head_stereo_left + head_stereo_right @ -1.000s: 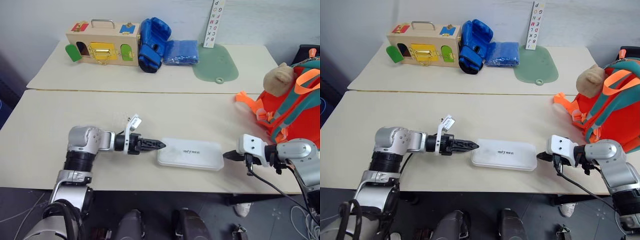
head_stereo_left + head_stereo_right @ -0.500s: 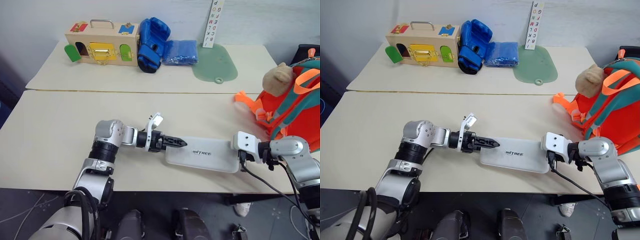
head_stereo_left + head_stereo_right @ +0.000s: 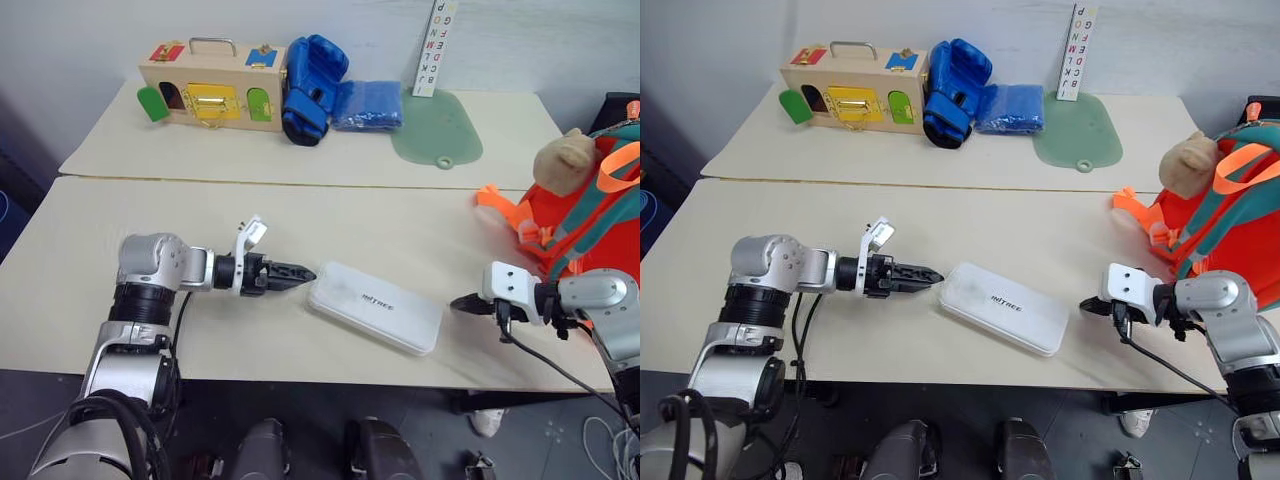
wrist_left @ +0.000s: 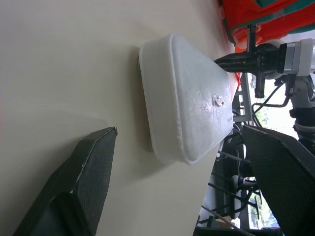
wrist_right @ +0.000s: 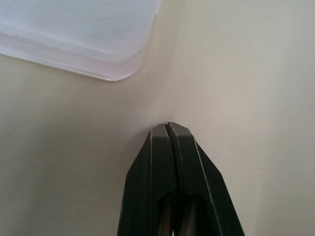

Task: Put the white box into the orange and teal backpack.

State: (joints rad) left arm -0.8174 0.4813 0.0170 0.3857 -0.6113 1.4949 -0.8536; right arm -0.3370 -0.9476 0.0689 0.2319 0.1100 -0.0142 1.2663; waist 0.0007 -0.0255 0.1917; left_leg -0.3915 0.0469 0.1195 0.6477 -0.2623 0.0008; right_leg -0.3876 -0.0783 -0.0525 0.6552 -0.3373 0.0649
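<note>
The white box [image 3: 375,307] is a flat, smooth hard case with rounded corners and small grey lettering, lying skewed on the matte beige table [image 3: 150,230] between the two grippers. The left gripper [image 3: 298,273] sits just beside its near end, black textured fingers [image 4: 78,187] spread wide, gripping nothing. The right gripper [image 3: 462,305] is pinched closed and empty, near the box's other end. The orange fabric backpack [image 3: 600,215], teal-trimmed with a tan plush toy [image 3: 565,160], stands at the right edge
</note>
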